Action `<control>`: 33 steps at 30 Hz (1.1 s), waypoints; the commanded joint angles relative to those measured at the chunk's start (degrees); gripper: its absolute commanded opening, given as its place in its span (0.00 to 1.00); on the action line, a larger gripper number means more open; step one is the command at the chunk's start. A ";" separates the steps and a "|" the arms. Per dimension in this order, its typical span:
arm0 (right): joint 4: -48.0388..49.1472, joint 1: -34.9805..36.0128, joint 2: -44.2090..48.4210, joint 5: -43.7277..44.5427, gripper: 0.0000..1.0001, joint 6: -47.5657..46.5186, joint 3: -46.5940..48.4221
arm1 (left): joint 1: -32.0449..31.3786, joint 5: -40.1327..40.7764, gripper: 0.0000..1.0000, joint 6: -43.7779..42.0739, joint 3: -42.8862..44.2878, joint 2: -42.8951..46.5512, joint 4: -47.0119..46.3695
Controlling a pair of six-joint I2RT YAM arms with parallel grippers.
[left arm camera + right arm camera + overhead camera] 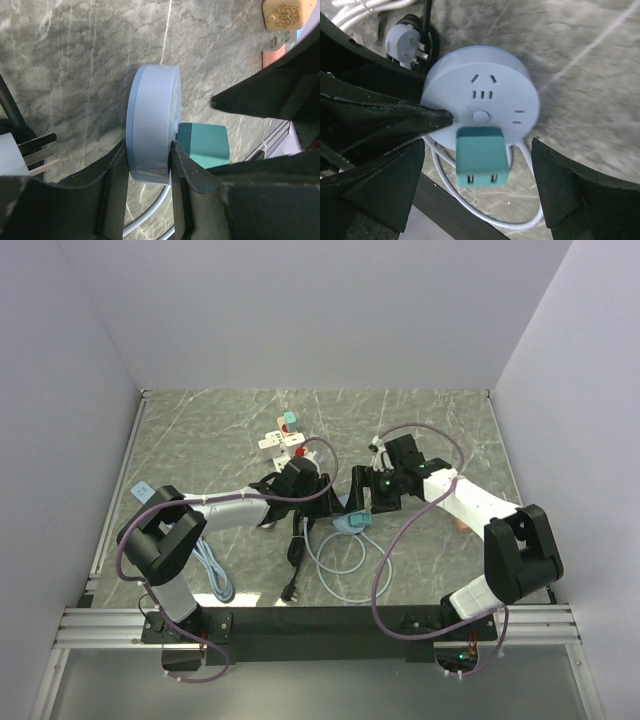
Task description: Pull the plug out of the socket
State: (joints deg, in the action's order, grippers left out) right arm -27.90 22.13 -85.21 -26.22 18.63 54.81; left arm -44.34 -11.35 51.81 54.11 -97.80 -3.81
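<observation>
While left gripper (147,159) pinches the socket (152,115), spread right gripper (476,147) flanks the plug (481,161) amid cables (355,11).

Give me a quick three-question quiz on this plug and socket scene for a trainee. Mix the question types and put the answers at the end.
1. True or false: the teal plug is seated in the round socket.
2. The left gripper is: A) open, holding nothing; B) shut on the socket's rim; C) shut on the plug.
3. Fill in: the right gripper has its jaws ____, one finger on each side of the plug.
Key: 1 true; 2 B; 3 open.
</observation>
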 commanded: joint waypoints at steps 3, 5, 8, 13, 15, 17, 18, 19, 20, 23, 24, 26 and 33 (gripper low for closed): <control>4.52 1.51 -3.20 -2.25 0.90 -1.76 0.04 | -0.40 -1.30 0.00 -1.01 -1.11 -0.81 0.83; 4.52 1.60 -4.17 -3.05 0.87 -1.93 0.21 | -0.40 -1.39 0.00 -1.01 -1.02 -0.90 1.00; 4.26 2.13 -5.40 -4.81 0.81 -2.64 -0.31 | -0.31 -1.48 0.00 -0.92 -1.20 -0.90 0.83; 1.98 2.83 -5.49 -6.56 0.74 -3.87 -0.93 | 0.21 -2.18 0.00 -0.57 -1.64 -1.08 0.30; 1.45 3.09 -5.06 -6.48 0.74 -3.69 -1.19 | 0.30 -2.27 0.00 -0.66 -1.46 -1.25 0.21; 1.18 3.18 -4.88 -6.22 0.72 -3.43 -1.28 | 0.48 -2.53 0.01 -0.66 -1.46 -1.43 0.21; 0.75 3.27 -5.05 -5.87 0.70 -3.34 -1.11 | 0.48 -2.53 0.00 -0.66 -1.37 -1.43 0.12; 0.57 3.18 -5.40 -5.86 0.68 -3.34 -0.93 | 0.57 -2.71 0.00 -0.57 -1.37 -1.52 0.12; 0.48 3.27 -6.02 -6.38 0.66 -3.51 -0.76 | 0.57 -2.88 0.00 -0.66 -1.29 -1.78 -0.05; 0.48 3.36 -7.07 -5.78 0.52 -3.25 0.47 | 0.57 -3.15 0.00 -0.66 -0.93 -2.04 -0.05; 0.48 3.27 -7.25 -5.60 0.49 -3.08 0.82 | 0.57 -3.15 0.00 -0.66 -1.02 -2.04 -0.05; 0.04 3.27 -8.30 -5.51 0.40 -2.99 2.31 | 0.57 -3.32 0.00 -0.75 -0.93 -2.13 -0.05; -7.76 3.27 -4.63 -5.34 0.00 -2.55 6.88 | 0.66 -2.18 0.00 -1.45 -2.33 -1.52 0.65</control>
State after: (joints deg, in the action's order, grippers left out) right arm -31.92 24.77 -93.12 -30.15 15.44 57.43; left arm -43.22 -14.28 51.99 53.58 -98.50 -5.04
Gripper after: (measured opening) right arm 0.535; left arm 0.377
